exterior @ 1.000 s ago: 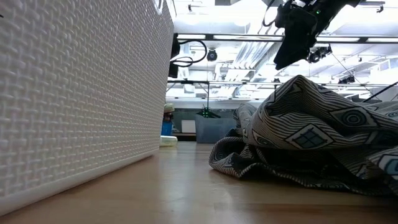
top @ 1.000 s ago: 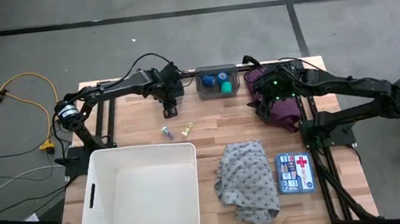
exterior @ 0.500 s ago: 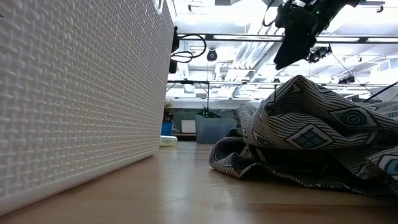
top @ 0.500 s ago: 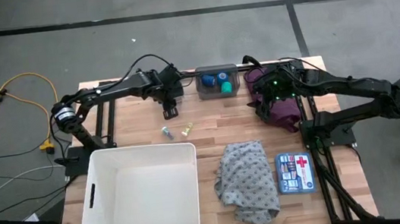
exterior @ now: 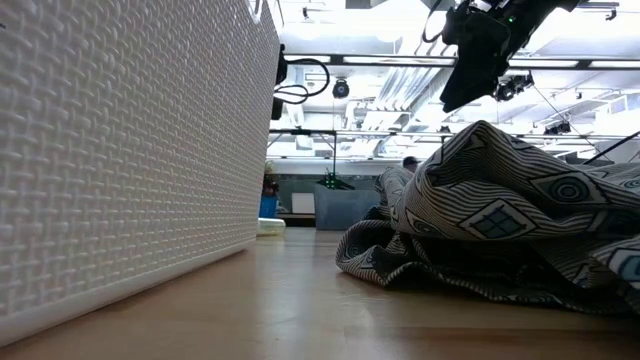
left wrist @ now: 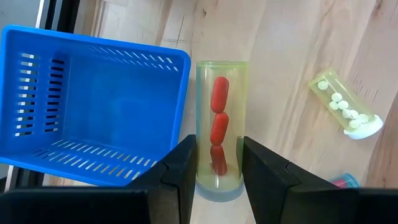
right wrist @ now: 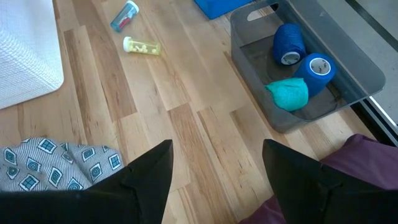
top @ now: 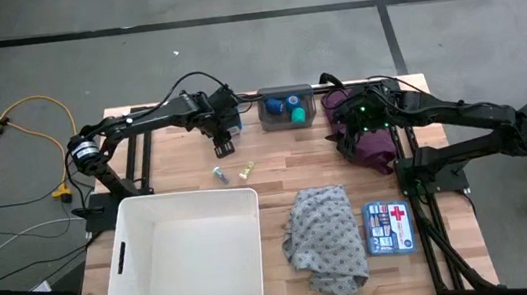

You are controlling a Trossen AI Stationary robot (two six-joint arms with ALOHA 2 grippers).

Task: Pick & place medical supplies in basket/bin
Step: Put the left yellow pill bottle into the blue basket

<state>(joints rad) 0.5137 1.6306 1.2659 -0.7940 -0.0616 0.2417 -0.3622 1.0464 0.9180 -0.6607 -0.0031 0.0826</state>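
Near the small blue bin (left wrist: 93, 106), the left gripper (left wrist: 214, 168) squeezes a clear vial of red pills (left wrist: 219, 134), which could slip and roll before reaching the nearby white basket (top: 186, 256), while the right gripper (right wrist: 214, 180) waits, fingers apart.

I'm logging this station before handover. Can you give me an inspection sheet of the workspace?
Surface: wooden table, no spills seen.
Job's things: white basket holds nothing; grey patterned cloth lies crumpled beside it; maroon cloth under the right arm; blue and green tape rolls in the grey bin; vial of pale tablets and a second small vial loose on the table.
Clutter: first-aid box; blue bin.
Grippers: left gripper has its jaws around a vial of red capsules; right gripper open above the table.
Cables: yellow cable on the floor.
Surroundings: concrete floor; one person seen in the background.
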